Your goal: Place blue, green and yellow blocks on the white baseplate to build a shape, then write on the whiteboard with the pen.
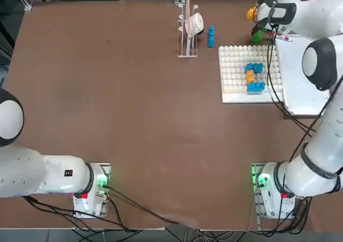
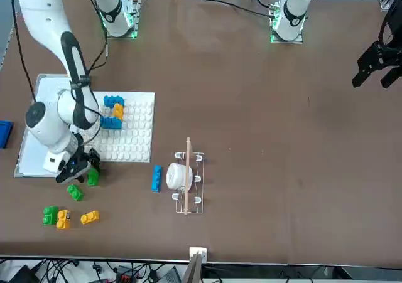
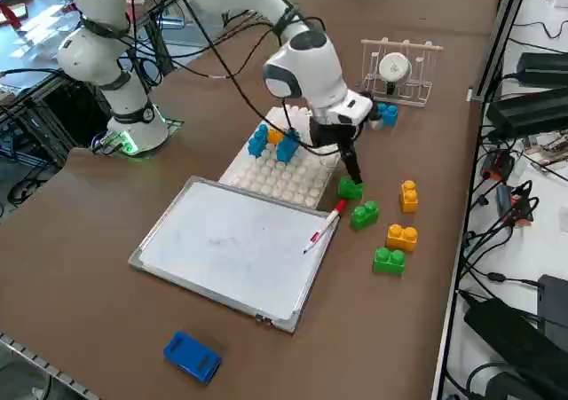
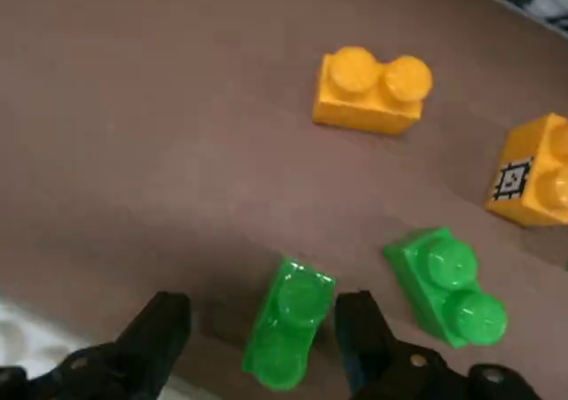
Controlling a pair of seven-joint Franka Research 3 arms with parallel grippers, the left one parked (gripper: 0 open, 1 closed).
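The white baseplate [image 3: 286,176] carries a small stack of blue and yellow blocks [image 3: 273,141]. My right gripper [image 3: 350,171] reaches down towards the table just past the plate's corner. It is open, and its fingers [image 4: 158,327] are still above a green block [image 4: 288,333] that lies on the table, nearer one finger than the other. A second green block [image 4: 448,295] and two yellow blocks [image 4: 373,90] lie close by. The whiteboard [image 3: 226,240] sits beside the plate, with the pen [image 3: 321,230] on its edge.
A wire rack [image 3: 398,70] holding a white cup stands beyond the baseplate, with a blue block [image 3: 387,113] beside it. A chunky blue oblong [image 3: 192,356] lies near the table edge beyond the whiteboard. Another green block [image 3: 388,260] sits by the far yellow block [image 3: 401,237].
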